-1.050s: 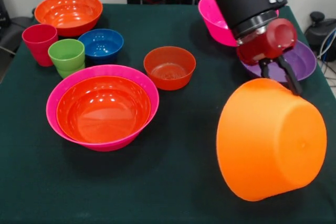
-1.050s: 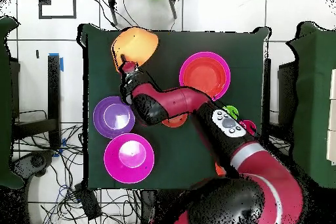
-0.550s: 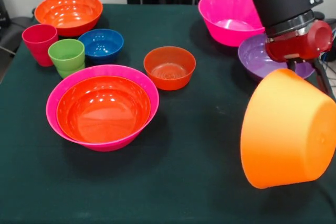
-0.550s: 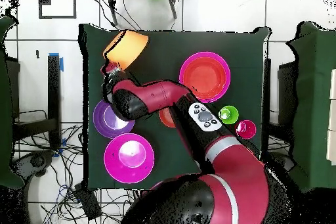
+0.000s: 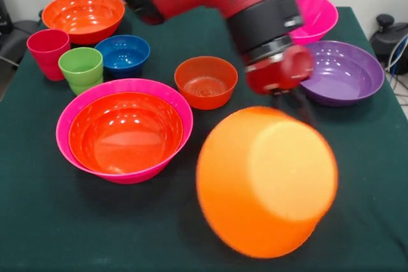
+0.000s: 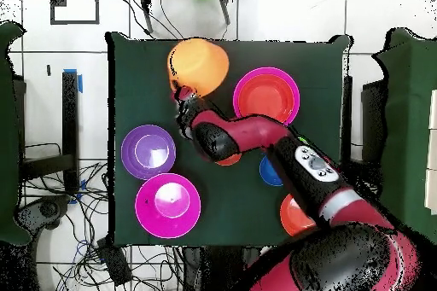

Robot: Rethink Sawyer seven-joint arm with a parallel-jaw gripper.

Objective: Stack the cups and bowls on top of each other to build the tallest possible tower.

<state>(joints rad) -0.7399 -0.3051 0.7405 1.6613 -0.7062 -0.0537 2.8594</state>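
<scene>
The large light orange glossy plastic bowl hangs tipped on its side above the dark green surface, its rounded underside facing the front camera, a little blurred. It sits directly at six o'clock from the red-and-black arm's pincer in the front view; the pincer grips the bowl at its upper rim, closed on it, though the tips themselves are smeared and mostly hidden behind the rim. From above, the same bowl lies at twelve o'clock from the pincer, close to the surface's far edge.

At nine o'clock from the held bowl in the front view rests the tower: a medium red-orange bowl nested inside a large magenta bowl. A small orange-red bowl stands just beyond it. Farther off at ten o'clock cluster the lime green ridged cup, the red-pink cup, the small blue bowl and another red-orange bowl. At two o'clock lie the purple bowl and, behind it, the second magenta bowl, both upright and apart from the pincer.
</scene>
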